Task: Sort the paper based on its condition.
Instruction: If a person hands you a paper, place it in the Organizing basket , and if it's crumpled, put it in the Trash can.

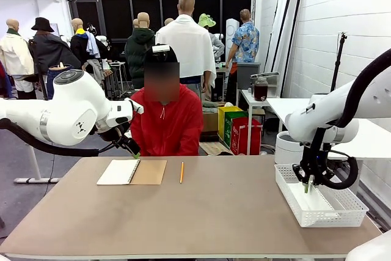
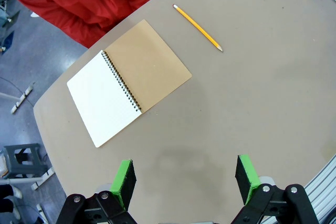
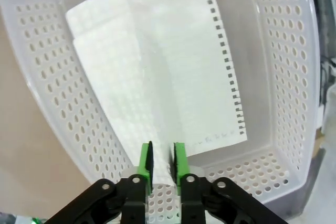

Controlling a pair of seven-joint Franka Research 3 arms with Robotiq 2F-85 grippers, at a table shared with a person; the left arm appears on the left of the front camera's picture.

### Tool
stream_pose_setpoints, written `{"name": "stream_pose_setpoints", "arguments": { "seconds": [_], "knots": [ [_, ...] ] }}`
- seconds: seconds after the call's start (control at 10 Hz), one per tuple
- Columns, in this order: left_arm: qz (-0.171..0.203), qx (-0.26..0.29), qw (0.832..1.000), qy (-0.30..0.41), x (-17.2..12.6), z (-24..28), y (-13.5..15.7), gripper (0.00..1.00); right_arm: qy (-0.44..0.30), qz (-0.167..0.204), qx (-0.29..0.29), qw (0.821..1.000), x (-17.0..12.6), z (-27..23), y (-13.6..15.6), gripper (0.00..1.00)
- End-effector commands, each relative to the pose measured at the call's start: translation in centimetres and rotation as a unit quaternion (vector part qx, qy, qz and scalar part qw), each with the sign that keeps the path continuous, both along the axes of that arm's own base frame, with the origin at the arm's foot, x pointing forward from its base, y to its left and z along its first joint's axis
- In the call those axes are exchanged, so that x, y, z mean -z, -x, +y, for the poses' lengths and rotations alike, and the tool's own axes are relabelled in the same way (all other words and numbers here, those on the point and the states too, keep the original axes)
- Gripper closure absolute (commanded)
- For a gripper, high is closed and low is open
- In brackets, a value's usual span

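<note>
A white sheet of paper [image 3: 157, 61] with a torn, perforated edge lies in the white mesh basket [image 3: 273, 51], on top of other white sheets. A raised fold of it runs up between the green pads of my right gripper [image 3: 161, 161]. The pads stand a narrow gap apart, so this gripper is slightly open. From the front, my right gripper [image 1: 310, 183] hangs just over the basket [image 1: 317, 203] at the table's right end. My left gripper [image 2: 184, 174] is open, holds nothing and hovers above bare table near the notebook; in the front view the left gripper [image 1: 125, 142] is left of centre.
A spiral notebook [image 2: 131, 80] lies open on the table with its brown cover folded back, a yellow pencil [image 2: 198, 27] beside it. A person in a red top [image 1: 166, 123] sits at the far side. Notebook [image 1: 131, 172] and pencil [image 1: 181, 172] are left of centre.
</note>
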State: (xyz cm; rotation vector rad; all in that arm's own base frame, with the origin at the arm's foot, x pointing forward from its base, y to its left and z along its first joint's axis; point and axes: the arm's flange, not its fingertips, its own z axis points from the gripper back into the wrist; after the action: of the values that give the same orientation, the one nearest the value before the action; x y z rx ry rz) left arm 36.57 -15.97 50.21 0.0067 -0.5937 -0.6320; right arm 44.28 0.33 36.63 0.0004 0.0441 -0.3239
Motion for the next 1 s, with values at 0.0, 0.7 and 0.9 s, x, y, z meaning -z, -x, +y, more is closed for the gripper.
{"name": "stream_pose_setpoints", "arguments": {
  "seconds": [0.0, 0.7, 0.9],
  "knots": [
    [-0.001, 0.003, 1.000, 0.000, 0.1, 0.1, -0.1, 0.00, 0.030, 0.029, 0.032, 0.999, 0.1, 0.2, -0.9, 0.28],
    [-0.001, 0.003, 1.000, 0.000, 0.1, 0.1, -0.1, 0.00, 0.109, 0.026, 0.092, 0.989, -1.8, 1.3, -1.6, 0.00],
    [-0.001, 0.003, 1.000, 0.000, 0.1, 0.1, -0.1, 0.00, 0.122, 0.024, 0.098, 0.987, -1.9, 1.6, -1.4, 0.00]
  ]
}}
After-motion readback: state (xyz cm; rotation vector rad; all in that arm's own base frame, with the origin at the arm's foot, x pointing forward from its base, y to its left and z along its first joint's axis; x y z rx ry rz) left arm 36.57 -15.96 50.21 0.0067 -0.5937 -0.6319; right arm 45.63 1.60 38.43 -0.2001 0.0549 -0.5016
